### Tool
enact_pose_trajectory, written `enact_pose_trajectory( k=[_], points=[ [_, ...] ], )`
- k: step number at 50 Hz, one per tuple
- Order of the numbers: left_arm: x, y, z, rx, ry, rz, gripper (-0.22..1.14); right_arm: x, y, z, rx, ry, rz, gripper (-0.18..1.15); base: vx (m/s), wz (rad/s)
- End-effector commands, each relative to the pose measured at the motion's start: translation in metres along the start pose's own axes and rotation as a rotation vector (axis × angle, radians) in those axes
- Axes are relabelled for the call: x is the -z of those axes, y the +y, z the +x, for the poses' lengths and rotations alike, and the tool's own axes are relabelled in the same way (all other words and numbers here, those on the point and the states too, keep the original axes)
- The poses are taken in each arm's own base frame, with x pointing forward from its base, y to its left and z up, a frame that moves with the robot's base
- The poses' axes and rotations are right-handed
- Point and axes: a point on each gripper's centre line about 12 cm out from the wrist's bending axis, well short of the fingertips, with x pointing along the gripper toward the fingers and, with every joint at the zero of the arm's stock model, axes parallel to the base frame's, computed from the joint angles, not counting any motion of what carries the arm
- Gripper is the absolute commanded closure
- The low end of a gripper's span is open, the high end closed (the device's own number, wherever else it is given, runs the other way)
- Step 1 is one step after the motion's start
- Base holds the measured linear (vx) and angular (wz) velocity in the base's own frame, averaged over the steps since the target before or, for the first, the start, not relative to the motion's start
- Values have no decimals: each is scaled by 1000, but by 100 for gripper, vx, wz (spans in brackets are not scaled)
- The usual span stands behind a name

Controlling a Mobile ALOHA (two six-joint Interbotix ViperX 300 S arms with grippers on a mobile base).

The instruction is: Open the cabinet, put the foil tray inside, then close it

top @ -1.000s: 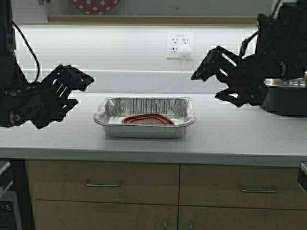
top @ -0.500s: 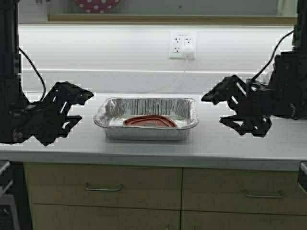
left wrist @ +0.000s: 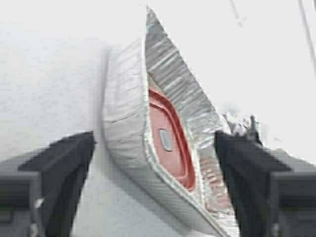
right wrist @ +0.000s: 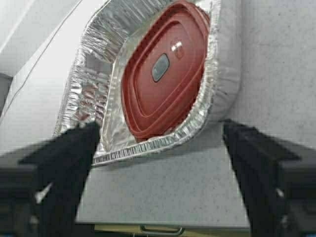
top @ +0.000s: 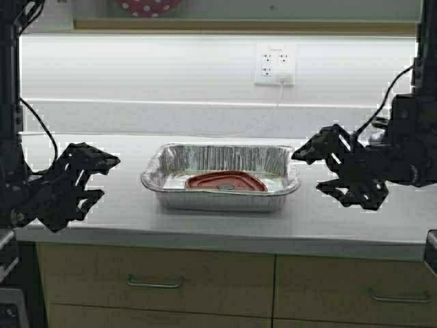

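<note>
**Tray on the counter, both grippers spread beside it**

Right now you have the foil tray (top: 220, 176) sitting flat on the grey counter (top: 205, 222), roughly midway between your two arms. A red lid-like piece (top: 225, 182) lies on its bottom; it has a small grey oval tab in the middle, and no brand or writing on it can be read.

Your left gripper (top: 92, 179) hangs near the tray's left end, fingers spread wide, gripping nothing. Your right gripper (top: 328, 171) sits just beside the tray's right end — also spread wide, with nothing between its fingers.

On the back wall above the tray there is a white outlet (top: 274, 65) with a plug and cord. Below the counter edge you can see tan drawers (top: 157, 273) with horizontal handles.
</note>
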Motion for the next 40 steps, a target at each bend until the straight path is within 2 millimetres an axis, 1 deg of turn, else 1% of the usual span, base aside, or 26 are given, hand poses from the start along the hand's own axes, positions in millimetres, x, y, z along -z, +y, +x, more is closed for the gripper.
enact_pose_trajectory(
  k=[1, 14, 26, 34, 40],
  points=[
    [0, -9, 7, 55, 25, 0, -10, -5, 3, 0, -13, -22, -5, -7, 14, 0],
    [2, -8, 1, 40, 36, -5, -10, 2, -4, -1, -1, -1, -1, -7, 17, -6],
    [7, -7, -9, 11, 56, -15, -10, 13, -8, 7, -34, 59, -1, -7, 20, -9],
    [7, -6, -8, 11, 54, -17, -10, 14, -7, 17, -80, 84, -4, -7, 12, -7],
    [5, -6, -3, 24, 44, -13, -10, 15, -6, 28, -120, 104, 23, -7, 7, -2]
  ],
)
